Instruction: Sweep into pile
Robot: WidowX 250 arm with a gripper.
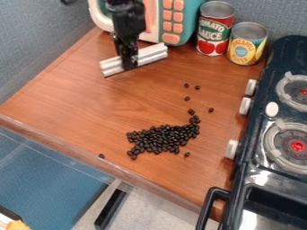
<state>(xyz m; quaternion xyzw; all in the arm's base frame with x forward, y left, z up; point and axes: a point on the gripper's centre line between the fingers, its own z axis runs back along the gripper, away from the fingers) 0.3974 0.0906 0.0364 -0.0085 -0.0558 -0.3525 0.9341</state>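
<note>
Between pincer point(128, 63) and counter edge point(66, 147) lie beans point(160, 139), seemingly black beans.

black arm point(126, 20), uneven outline, possibly glossy finish

A wood-grained, reddish-brown bench point(78, 108) meets grey-blue textured walls point(30, 40). Beside its right edge stands a dark toy stove with grey ring burners point(273, 108). Below the front edge lie a blue surface point(45, 179) and a pale grey speckled floor point(153, 211). Light glints off the stove.
</note>
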